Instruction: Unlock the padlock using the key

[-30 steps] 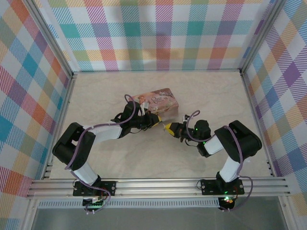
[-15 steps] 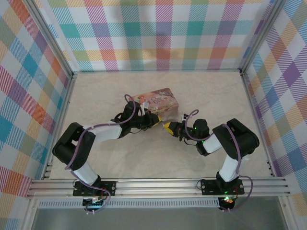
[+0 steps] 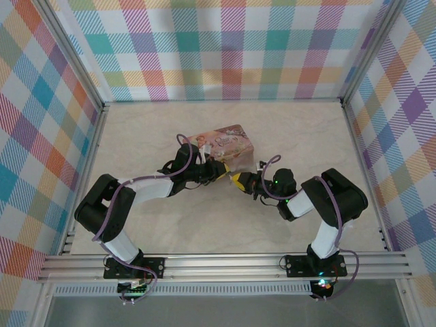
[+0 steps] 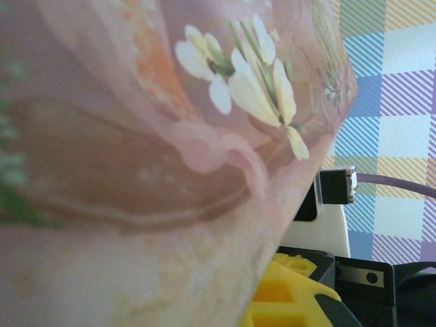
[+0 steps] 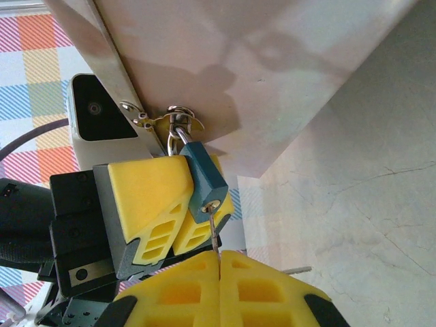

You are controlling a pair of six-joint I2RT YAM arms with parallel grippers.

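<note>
The padlock (image 5: 206, 178), small and dark grey-blue, hangs by its shackle from the hasp (image 5: 178, 122) on the pink illustrated tin (image 3: 225, 144). My left gripper (image 3: 225, 172) is shut on the padlock's body, with a yellow finger (image 5: 146, 194) on each side. My right gripper (image 5: 219, 262) is shut on the key (image 5: 214, 235). The thin blade points up, and its tip is at the brass keyhole (image 5: 213, 206) in the padlock's underside. In the top view my right gripper (image 3: 240, 181) meets the left one just in front of the tin. The tin's flowered side (image 4: 150, 136) is pressed close in the left wrist view.
The tin sits mid-table on the pale marbled surface (image 3: 204, 225), tilted up at its near side. Plaid walls (image 3: 225, 48) close in the back and both sides. The left wrist's white camera housing (image 5: 102, 112) sits just left of the hasp.
My right gripper has edged left with the key, closing the gap to the padlock. The left gripper and the tin have stayed put.
</note>
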